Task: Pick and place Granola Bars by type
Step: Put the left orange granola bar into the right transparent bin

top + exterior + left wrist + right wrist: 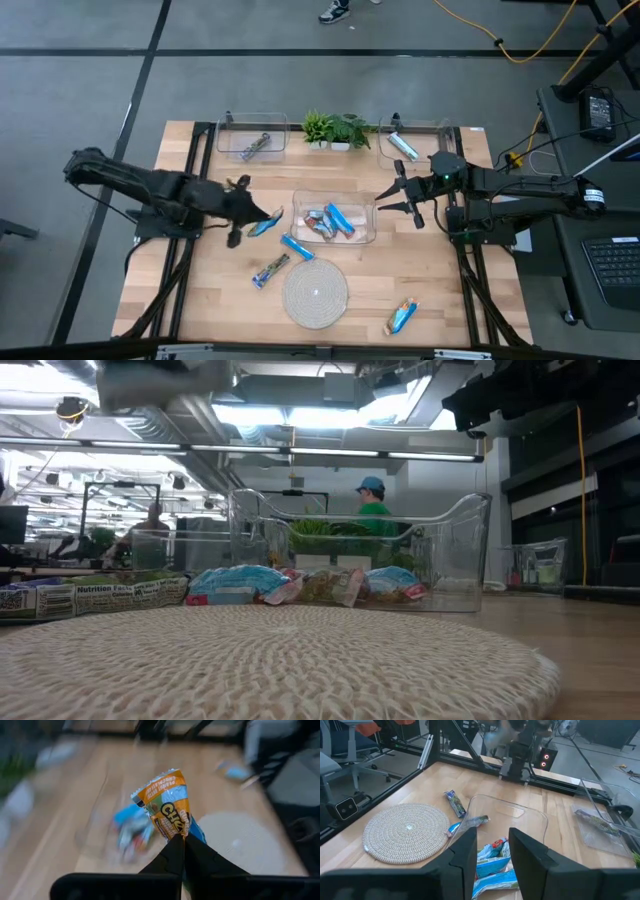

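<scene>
The high view looks steeply down, taking in the whole tabletop (240, 300) at frame centre. The low view sits at tabletop height, almost against the woven mat (250, 660) filling its lower half, facing the clear bin (450, 560). The left wrist view looks past its tool (182, 847), close on 1 bar (167, 802). The right wrist view, past its tool (492, 852), shares mat (405, 830) and bin (520, 817) with the other 3.

Wooden table (200, 290) carries clear bins (334, 222); woven mat (315, 292); scattered granola bars (270, 269).
</scene>
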`<move>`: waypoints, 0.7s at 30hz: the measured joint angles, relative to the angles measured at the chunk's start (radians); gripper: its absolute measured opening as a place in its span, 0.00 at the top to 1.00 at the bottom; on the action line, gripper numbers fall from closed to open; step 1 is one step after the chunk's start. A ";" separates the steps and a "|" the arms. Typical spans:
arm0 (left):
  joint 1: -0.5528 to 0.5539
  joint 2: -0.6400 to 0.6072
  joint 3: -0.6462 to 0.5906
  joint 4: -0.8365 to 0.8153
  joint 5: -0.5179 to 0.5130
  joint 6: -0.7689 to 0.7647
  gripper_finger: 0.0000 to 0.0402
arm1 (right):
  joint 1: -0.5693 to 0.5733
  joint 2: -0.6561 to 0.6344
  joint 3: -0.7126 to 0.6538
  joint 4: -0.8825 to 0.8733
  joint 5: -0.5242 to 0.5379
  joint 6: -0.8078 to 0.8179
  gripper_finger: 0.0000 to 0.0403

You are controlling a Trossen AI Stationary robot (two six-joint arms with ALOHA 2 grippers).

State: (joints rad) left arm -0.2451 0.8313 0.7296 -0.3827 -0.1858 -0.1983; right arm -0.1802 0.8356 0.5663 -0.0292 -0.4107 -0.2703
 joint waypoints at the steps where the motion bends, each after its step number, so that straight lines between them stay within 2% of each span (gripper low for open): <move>1: -0.003 -0.021 0.000 0.024 0.019 0.036 1.00 | 0.000 0.000 0.000 0.000 0.000 0.000 0.71; 4: -0.009 -0.068 0.000 0.074 0.038 0.106 1.00 | 0.000 0.000 0.000 0.000 0.000 0.000 0.71; 10: -0.010 -0.087 0.000 0.055 -0.040 0.116 1.00 | 0.000 0.000 0.000 0.000 0.000 0.000 0.71; 21: -0.010 0.063 0.000 0.018 -0.127 0.108 0.99 | 0.000 0.000 0.000 -0.001 0.000 -0.003 0.71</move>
State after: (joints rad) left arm -0.2551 0.8940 0.7300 -0.3647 -0.3128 -0.0906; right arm -0.1799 0.8356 0.5663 -0.0303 -0.4107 -0.2729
